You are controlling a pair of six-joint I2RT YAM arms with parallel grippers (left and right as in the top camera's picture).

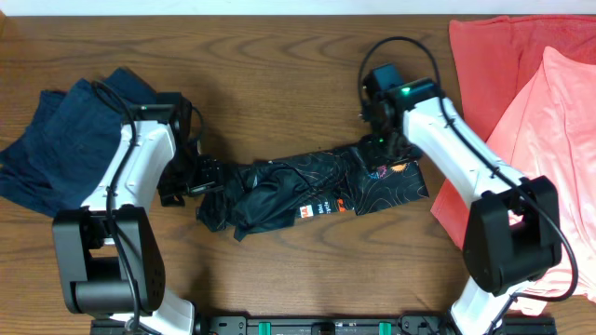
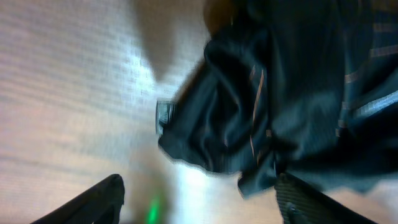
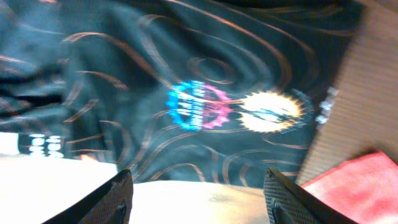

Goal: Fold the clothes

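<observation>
The black jersey [image 1: 307, 191] with thin orange contour lines lies crumpled in a long bundle across the table's middle. My left gripper [image 1: 197, 175] is open at the bundle's left end; in the left wrist view [image 2: 199, 193] its fingers straddle bare table just short of the dark folds [image 2: 280, 93]. My right gripper [image 1: 375, 149] is open over the bundle's right end; in the right wrist view [image 3: 199, 193] the fingers are spread with the jersey's blue, pink and yellow logos [image 3: 236, 112] beyond them. Neither gripper holds cloth.
A navy garment [image 1: 65, 140] lies heaped at the far left by my left arm. Coral-pink and red shirts [image 1: 531, 112] cover the right side of the table, and a red corner shows in the right wrist view [image 3: 354, 186].
</observation>
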